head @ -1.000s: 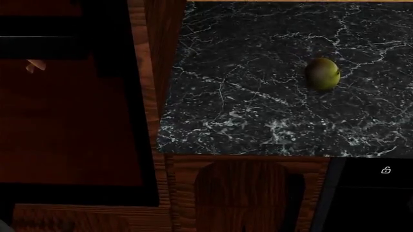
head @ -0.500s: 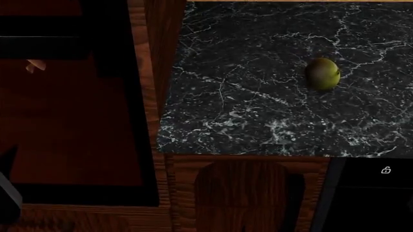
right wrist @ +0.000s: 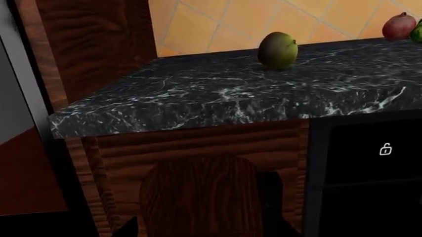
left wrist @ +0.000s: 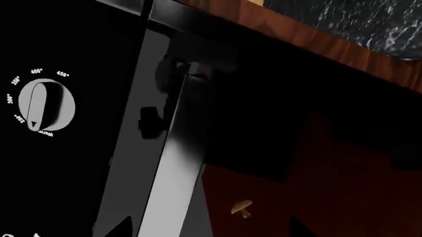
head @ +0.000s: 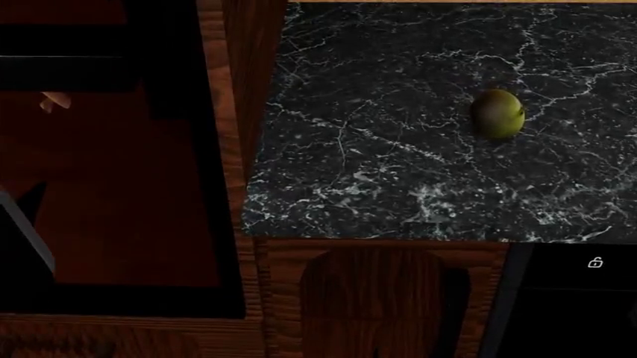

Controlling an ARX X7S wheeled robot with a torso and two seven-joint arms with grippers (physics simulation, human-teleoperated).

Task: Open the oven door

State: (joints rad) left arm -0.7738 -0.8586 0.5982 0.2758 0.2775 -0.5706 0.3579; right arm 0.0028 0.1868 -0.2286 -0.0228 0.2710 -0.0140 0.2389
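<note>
We cannot tell how far either set of fingers is parted; only dark tips edge both wrist views. Just beyond our left fingers runs the oven door (left wrist: pixel 316 163) handle (left wrist: pixel 173 168), with a temperature knob (left wrist: pixel 45 106) beside it. Farther off, a green fruit (head: pixel 497 112) sits on the bench (head: pixel 398 149).

Green-yellow fruit (right wrist: pixel 277 50) on black marble counter (right wrist: pixel 197 98) — wooden cabinet (right wrist: pixel 197 182) beneath.

desk (head: pixel 378 164): black marble top, white veins | green-yellow mango (head: pixel 497 113) lying directly on desk | red fruit (right wrist: pixel 399 25) near desk's tiled-wall edge, beyond mango
</note>
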